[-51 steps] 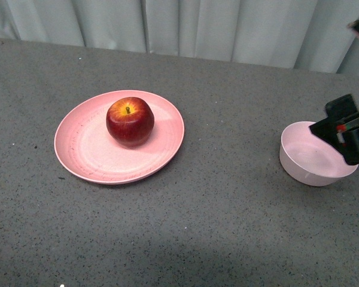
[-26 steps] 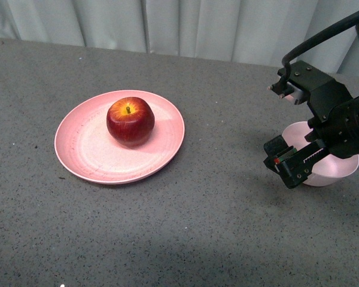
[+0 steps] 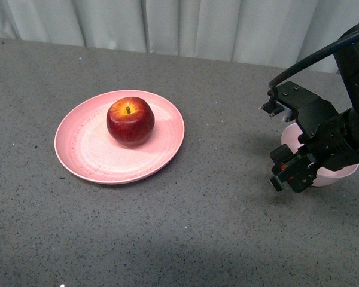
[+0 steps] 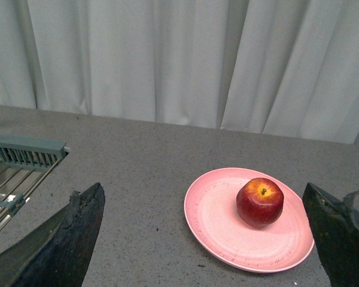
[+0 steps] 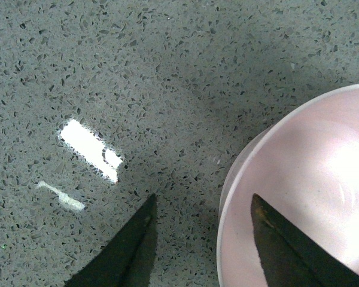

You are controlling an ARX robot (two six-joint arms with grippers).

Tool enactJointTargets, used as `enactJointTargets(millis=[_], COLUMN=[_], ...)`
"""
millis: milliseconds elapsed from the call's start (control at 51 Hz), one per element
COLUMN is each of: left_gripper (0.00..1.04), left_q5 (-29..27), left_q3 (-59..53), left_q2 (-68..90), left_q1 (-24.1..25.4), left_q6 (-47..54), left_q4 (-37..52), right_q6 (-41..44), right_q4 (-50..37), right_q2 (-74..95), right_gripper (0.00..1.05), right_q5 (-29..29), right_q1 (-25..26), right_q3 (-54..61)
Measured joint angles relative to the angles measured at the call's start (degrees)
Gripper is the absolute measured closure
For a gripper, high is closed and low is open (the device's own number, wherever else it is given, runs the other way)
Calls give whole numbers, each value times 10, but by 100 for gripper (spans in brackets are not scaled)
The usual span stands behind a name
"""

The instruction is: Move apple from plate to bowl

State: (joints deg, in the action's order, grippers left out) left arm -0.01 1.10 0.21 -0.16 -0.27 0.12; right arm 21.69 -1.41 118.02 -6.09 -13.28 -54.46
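Right gripper (image 5: 202, 200): jaws half open and closing, the bowl's rim between them. One finger (image 5: 281, 245) sits over the inside of the bowl (image 5: 299, 179), the other over the bare table (image 3: 197, 233), so the rim lies between them; contact cannot be judged. In the front view the gripper covers much of the bowl.

Left gripper (image 4: 202, 186): jaws wide, empty.

Apple (image 3: 130, 121): on the plate (image 3: 90, 149), stem up, towards the far side, well apart from the bowl and on the robot's left.

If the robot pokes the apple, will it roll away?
Probably yes: the apple is round and sits loose on the shallow plate. The low rim likely won't stop it. Its shiny skin may be slippery to grip.
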Motion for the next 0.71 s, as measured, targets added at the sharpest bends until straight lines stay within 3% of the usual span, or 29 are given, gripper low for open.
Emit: enactJointTargets(millis=[333, 510, 706], left_gripper=[7, 7, 7], left_q5=[0, 0, 0], left_q3=[0, 0, 0], left_q2=[0, 0, 0], left_q1=[0, 0, 0], left_q6=[0, 0, 0], left_q4=[0, 0, 0], right_q6=[21, 37, 32], right_q4=[-3, 2, 16], right_q2=[2, -23, -44], right_gripper=[103, 104, 104], right_q5=[7, -11, -45], right_q1=[-2, -16, -75], right_q3=[0, 0, -30])
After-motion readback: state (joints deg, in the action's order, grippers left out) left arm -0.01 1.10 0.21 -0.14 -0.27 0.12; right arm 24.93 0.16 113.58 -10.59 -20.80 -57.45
